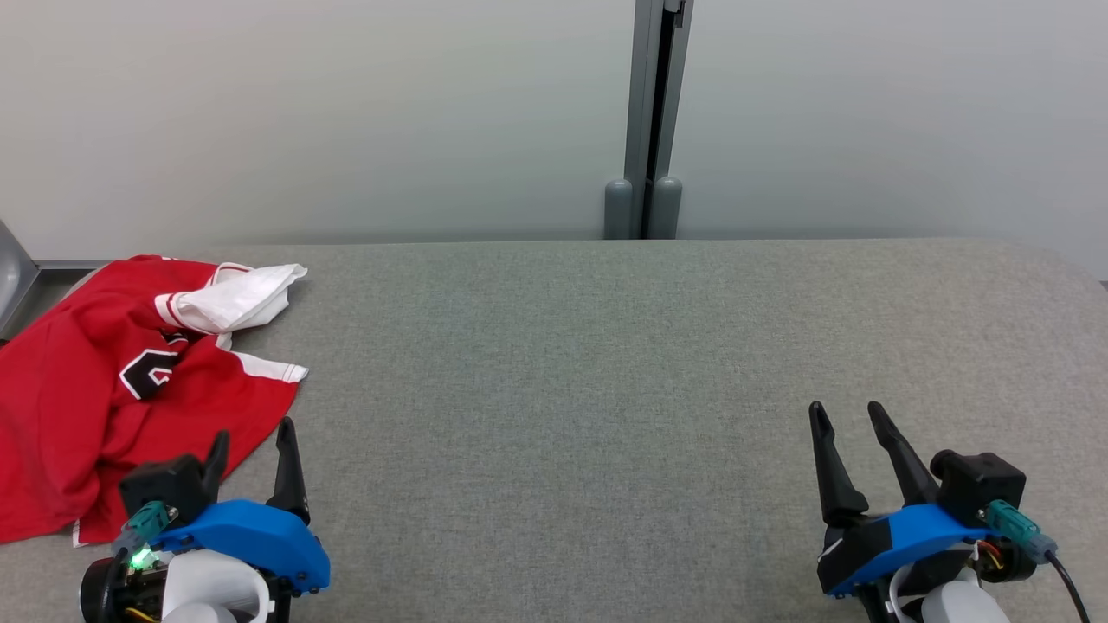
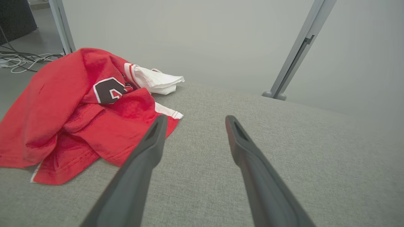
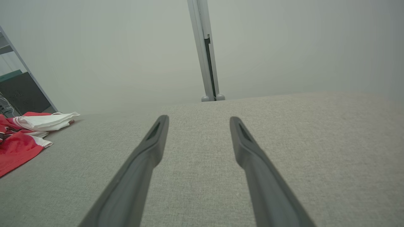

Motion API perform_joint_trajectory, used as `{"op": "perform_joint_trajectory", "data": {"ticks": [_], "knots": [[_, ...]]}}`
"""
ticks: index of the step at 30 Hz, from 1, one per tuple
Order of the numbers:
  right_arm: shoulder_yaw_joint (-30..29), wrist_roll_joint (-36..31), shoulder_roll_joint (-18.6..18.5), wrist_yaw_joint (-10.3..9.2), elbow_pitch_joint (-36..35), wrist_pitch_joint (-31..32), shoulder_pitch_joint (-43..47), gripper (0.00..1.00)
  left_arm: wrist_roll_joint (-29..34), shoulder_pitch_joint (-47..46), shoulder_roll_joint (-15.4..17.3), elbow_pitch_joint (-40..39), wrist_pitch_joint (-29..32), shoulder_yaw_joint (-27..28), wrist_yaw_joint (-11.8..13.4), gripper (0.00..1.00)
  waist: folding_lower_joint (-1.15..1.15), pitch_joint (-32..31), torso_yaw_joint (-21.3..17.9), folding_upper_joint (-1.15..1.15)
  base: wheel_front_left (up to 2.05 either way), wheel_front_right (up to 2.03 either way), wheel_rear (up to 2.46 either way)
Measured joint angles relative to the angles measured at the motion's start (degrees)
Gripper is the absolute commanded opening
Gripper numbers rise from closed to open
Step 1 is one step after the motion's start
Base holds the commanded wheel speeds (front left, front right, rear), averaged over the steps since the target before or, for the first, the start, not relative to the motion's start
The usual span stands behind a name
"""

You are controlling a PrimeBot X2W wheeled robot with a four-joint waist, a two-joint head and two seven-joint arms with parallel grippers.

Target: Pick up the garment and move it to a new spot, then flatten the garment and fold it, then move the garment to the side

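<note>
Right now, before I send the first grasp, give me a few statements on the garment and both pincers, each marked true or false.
1. The garment lies crumpled at the left end of the table. True.
2. The left pincer is shut on the garment. False: it is open and holds nothing, with its tips near the garment's hem.
3. The right pincer is open over bare table, well away from the garment. True.
4. The garment is already folded flat. False: it is bunched up, with a white part heaped at its far side.
</note>
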Motion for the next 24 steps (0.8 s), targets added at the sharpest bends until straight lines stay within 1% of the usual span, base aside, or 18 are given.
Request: {"op": "perform_joint_trajectory", "data": {"ticks": [16, 24], "knots": [[-0.34, -7.4, -0.07, 0.01, 2.09, -1.67, -0.96, 1.0, 5.54, 0.94, 0.57, -2.85, 1.46, -0.75, 1.49, 1.0, 0.0, -0.05, 0.22, 0.0, 0.0, 0.0, 0.0], [-0.32, -8.84, -0.1, 0.01, 2.68, -2.02, -1.37, 1.0, 6.7, 1.03, 0.93, -3.05, 1.46, -1.14, 2.01, 1.0, 0.0, -0.16, 0.31, 0.0, 0.0, 0.0, 0.0]]}}
